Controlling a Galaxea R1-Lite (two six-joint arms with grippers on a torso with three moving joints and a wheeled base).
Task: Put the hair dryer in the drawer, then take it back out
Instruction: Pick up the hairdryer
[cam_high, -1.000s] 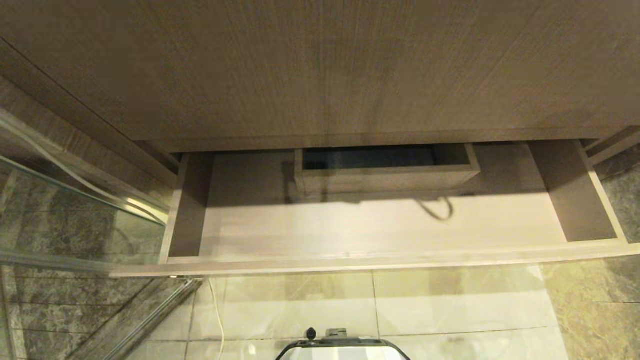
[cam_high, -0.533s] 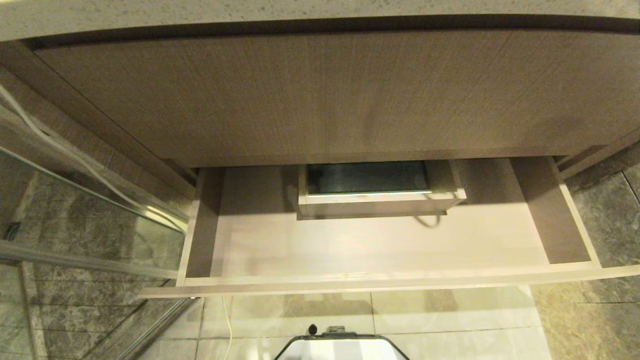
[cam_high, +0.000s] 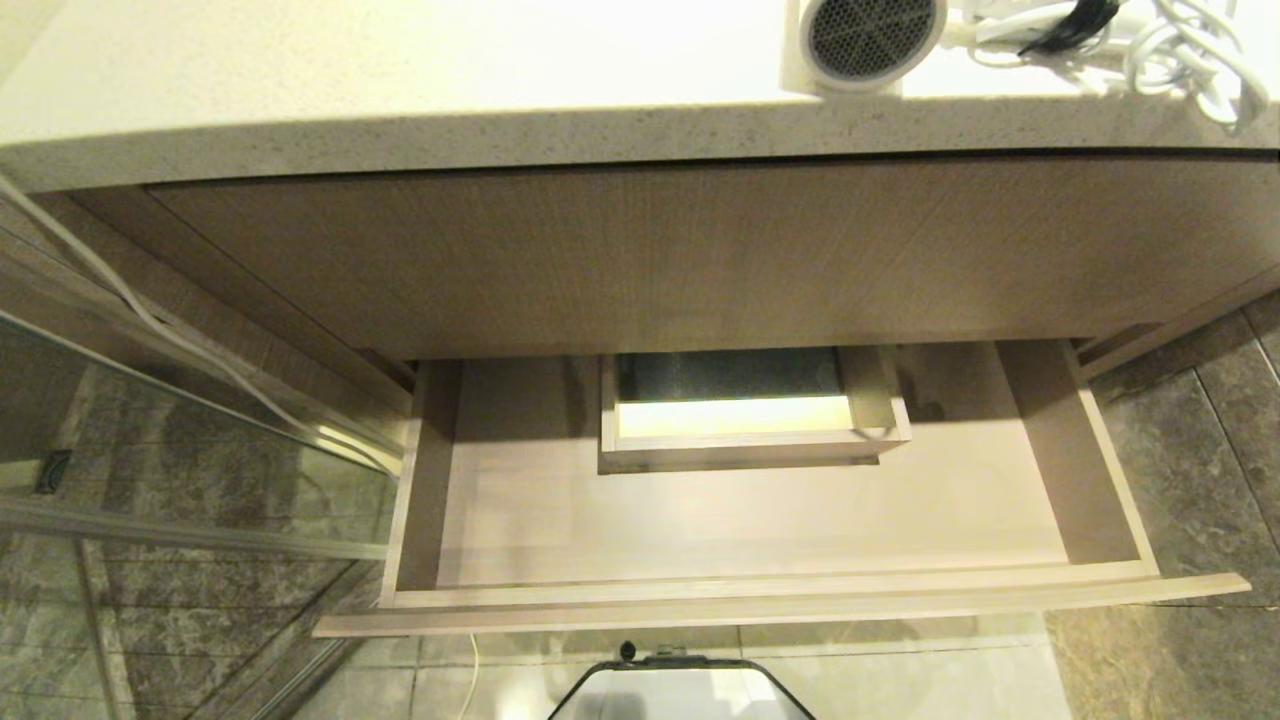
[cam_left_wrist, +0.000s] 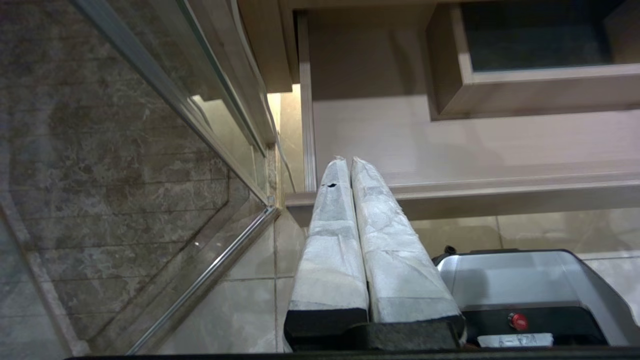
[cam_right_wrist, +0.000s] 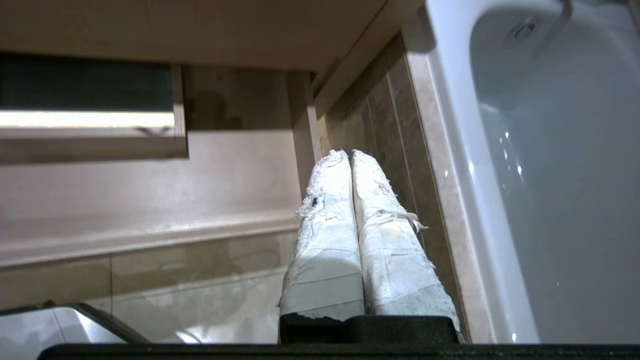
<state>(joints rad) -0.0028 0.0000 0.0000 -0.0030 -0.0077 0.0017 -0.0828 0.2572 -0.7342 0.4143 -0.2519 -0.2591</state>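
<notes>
On the counter (cam_high: 400, 90) above the open, bare drawer (cam_high: 760, 530) lies the dryer (cam_high: 865, 40), both grippers (cam_left_wrist: 345, 165) (cam_right_wrist: 347, 157) closed, empty; whether any stowing has happened cannot be told.

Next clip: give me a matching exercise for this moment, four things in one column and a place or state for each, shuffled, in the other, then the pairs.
Things:
1. hair dryer
2. drawer
3. left pincer
4. boxed cut-out

Places or states:
A. pulled open, nothing lying in it
B. shut, near the drawer's left front corner
C. on the countertop, grille facing the edge
D. at the drawer's middle back

Pairs: 1-C, 2-A, 3-B, 4-D
</notes>
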